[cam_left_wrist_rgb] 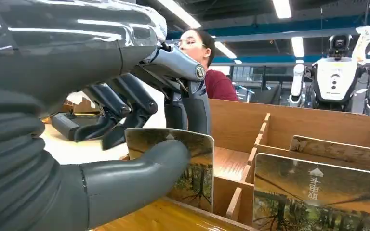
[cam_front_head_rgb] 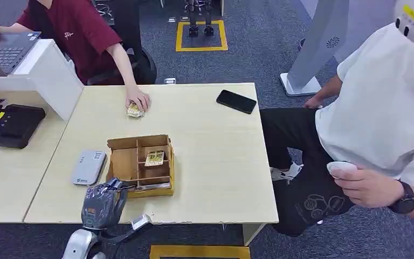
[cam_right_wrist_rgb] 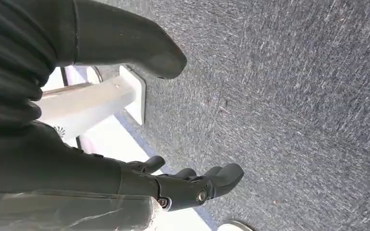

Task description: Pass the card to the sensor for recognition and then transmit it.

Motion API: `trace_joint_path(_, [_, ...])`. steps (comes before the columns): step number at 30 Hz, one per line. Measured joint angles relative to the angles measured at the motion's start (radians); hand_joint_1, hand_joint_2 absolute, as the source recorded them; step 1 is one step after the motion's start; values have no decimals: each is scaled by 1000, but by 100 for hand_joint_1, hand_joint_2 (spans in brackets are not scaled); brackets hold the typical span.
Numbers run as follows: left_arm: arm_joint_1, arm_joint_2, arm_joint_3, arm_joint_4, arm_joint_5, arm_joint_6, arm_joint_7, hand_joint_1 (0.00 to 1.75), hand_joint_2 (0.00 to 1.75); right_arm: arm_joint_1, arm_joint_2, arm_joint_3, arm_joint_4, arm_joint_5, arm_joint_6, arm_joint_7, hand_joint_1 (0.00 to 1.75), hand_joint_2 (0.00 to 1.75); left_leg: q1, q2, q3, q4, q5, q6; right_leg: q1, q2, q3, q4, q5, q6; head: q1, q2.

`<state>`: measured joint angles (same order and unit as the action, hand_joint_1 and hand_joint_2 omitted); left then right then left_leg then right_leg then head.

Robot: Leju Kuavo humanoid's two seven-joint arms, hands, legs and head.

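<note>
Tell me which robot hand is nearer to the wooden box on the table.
Left. The left hand is at the near left corner of the wooden box, gripping a card. The right hand hangs over the carpet.

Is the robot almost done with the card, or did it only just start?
Only just started. Nothing looks finished yet. The left hand is at the near edge of the wooden box, and the wrist view shows its thumb pressed on a card, with the dark fingers behind. The right hand hangs over the carpet. Left to do: take the card to the grey sensor, then pass it on.
</note>
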<state>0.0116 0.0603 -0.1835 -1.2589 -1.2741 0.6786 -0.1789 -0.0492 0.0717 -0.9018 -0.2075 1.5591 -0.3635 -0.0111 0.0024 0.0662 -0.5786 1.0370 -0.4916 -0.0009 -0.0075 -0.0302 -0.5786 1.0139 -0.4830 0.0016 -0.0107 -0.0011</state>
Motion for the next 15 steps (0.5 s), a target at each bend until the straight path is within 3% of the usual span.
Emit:
trace_joint_path(11, [-1,3,0,-5,24,4,-26,175,175,-2,0,-8,0,7,0,-1,0,175,0,0,0,0,0,0,0,0,0,0,0,0,0,0])
trace_joint_path(15, [-14,11,3,-62,35,5,-29,175,175,-2,0,-8,0,11,1,-1,0,175,0,0,0,0,0,0,0,0,0,0,0,0,0,0])
